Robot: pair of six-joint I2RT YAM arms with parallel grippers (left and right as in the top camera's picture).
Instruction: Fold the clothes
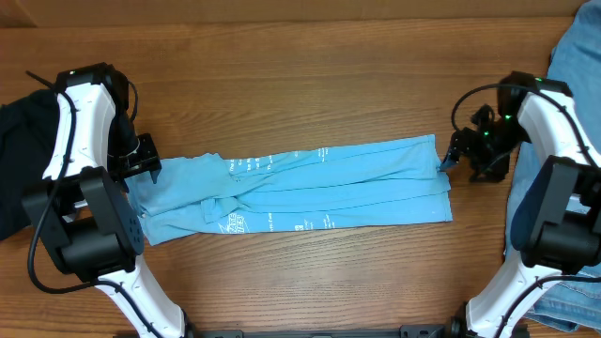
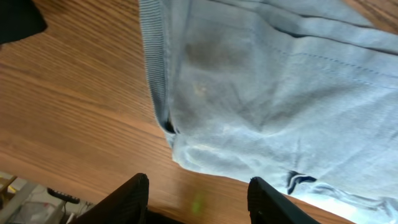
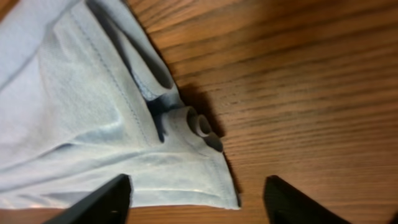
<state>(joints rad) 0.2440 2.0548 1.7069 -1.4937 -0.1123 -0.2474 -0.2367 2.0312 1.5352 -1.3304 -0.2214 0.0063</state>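
The light blue T-shirt (image 1: 310,188) lies flat on the wooden table as a long strip folded lengthwise, running left to right, with small white print along its lower layers. My left gripper (image 1: 150,161) is at the strip's left end. In the left wrist view the left gripper (image 2: 198,202) stands open over bare wood, just short of the shirt's ribbed edge (image 2: 155,81). My right gripper (image 1: 451,155) sits at the strip's right end. In the right wrist view the right gripper (image 3: 196,202) is open, with the shirt's hemmed corner (image 3: 205,186) lying loose between the fingers and a small rolled-up bit of hem just beyond.
A black garment pile (image 1: 19,160) lies at the table's left edge, behind the left arm. Blue denim jeans (image 1: 577,56) cover the right edge and reappear at the lower right (image 1: 573,300). Bare wood (image 1: 300,84) surrounds the shirt.
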